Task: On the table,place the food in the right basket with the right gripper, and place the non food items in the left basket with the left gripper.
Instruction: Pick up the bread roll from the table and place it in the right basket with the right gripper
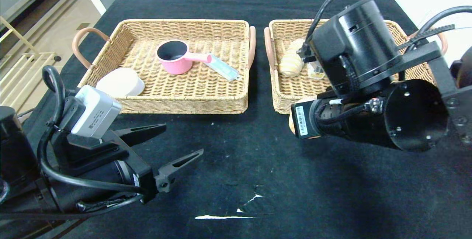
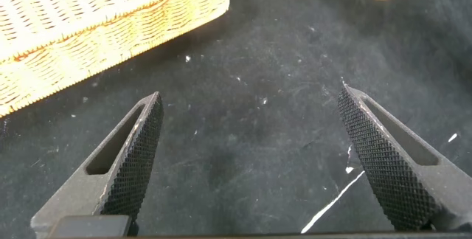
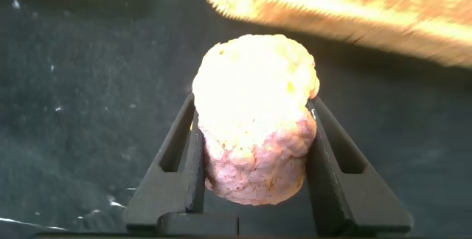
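My right gripper (image 3: pixel 252 113) is shut on a round crusty bread roll (image 3: pixel 254 136) and holds it just in front of the right basket (image 1: pixel 284 99); in the head view the arm hides nearly all of the roll. That basket holds a twisted bread (image 1: pixel 290 63) and a small clear packet (image 1: pixel 316 71). My left gripper (image 1: pixel 180 141) is open and empty, low over the black cloth at the front left; its fingers (image 2: pixel 133 150) show bare cloth between them. The left basket (image 1: pixel 177 104) holds a pink saucepan (image 1: pixel 175 57), a white bowl (image 1: pixel 120 82) and a light blue tool (image 1: pixel 223 67).
The black cloth (image 1: pixel 258 150) covers the table and has small white tears (image 1: pixel 225 217) near the front edge. The two baskets stand side by side at the back with a narrow gap between their handles (image 1: pixel 258 47). A shelf unit (image 1: pixel 22 47) stands off the table's left.
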Robot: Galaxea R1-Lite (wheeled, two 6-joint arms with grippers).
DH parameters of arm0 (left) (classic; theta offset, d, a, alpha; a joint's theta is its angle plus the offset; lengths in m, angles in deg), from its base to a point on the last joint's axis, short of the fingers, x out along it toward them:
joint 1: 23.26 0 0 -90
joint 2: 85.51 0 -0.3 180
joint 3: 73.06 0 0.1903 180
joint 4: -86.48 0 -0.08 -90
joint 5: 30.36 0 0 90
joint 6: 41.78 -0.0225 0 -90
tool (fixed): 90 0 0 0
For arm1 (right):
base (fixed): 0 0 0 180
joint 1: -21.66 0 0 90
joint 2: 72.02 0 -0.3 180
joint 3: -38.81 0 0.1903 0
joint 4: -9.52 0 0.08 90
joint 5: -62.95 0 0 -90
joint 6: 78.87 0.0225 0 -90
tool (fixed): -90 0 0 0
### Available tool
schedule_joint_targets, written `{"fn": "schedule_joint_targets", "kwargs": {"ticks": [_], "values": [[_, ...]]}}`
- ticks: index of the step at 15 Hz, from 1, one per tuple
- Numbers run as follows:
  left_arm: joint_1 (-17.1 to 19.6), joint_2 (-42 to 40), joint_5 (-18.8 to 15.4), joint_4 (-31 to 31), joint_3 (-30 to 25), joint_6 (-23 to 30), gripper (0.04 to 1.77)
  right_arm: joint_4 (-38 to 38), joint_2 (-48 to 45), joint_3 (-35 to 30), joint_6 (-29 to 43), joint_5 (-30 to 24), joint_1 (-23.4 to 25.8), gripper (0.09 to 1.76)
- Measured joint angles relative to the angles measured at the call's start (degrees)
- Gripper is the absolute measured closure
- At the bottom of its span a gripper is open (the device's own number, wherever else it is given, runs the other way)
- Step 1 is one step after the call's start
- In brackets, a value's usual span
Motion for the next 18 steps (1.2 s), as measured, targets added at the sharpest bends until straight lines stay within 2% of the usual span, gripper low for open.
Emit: {"fn": "schedule_joint_targets", "kwargs": {"ticks": [4,12,18], "values": [[0.0,0.0,0.1,0.0,0.0,0.0,0.09,2.2,-2.3,-0.2,-6.7,0.1,2.4,1.02],[0.0,0.3,0.1,-0.1,-0.3,0.0,0.09,12.3,-3.9,0.3,-21.7,-5.9,11.4,1.02],[0.0,0.8,0.0,-0.6,-0.5,-0.1,0.09,21.1,-2.0,0.4,-25.0,-11.1,19.8,1.02]]}}
